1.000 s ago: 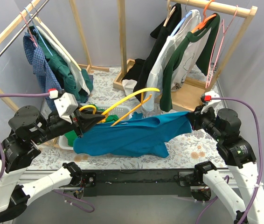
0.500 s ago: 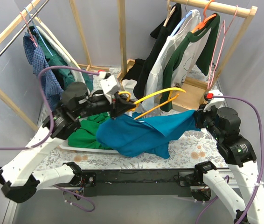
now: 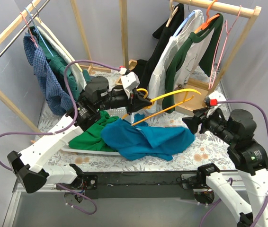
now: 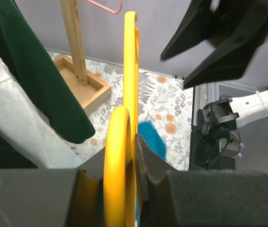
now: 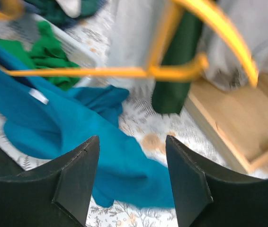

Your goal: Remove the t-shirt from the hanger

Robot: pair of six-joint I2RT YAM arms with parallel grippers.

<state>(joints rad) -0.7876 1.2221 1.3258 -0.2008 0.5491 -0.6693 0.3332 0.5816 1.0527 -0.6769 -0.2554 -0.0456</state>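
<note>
The big change is at the right gripper (image 3: 193, 124): half a second ago it is clamped on one end of the t-shirt (image 3: 148, 139), and now its fingers stand spread with nothing between them. In the right wrist view the t-shirt (image 5: 77, 137) lies below the parted fingers and is no longer pulled taut.

The t-shirt, stretched in the air between the two arms a second ago, now sits slumped in a heap on the flowered table. The right gripper is just to the right of it, close to its edge but apart from the cloth. A green garment (image 3: 89, 135) lies against its left side.

Above the t-shirt, the left gripper (image 3: 136, 97) is pinched shut on the yellow hanger (image 3: 165, 108). The left wrist view shows the left gripper (image 4: 124, 156) squeezing the hanger's curved top (image 4: 130, 71). Compared with a second ago, the hanger sits lower and further back from where the t-shirt lies.

The hanger's arms look bare along most of their length. Only its low left tip comes down near the t-shirt's upper edge, and the pictures do not show whether that tip is caught in the neck. If it is free, the task is as good as done. Otherwise a little lift with the left arm should clear it.
</note>
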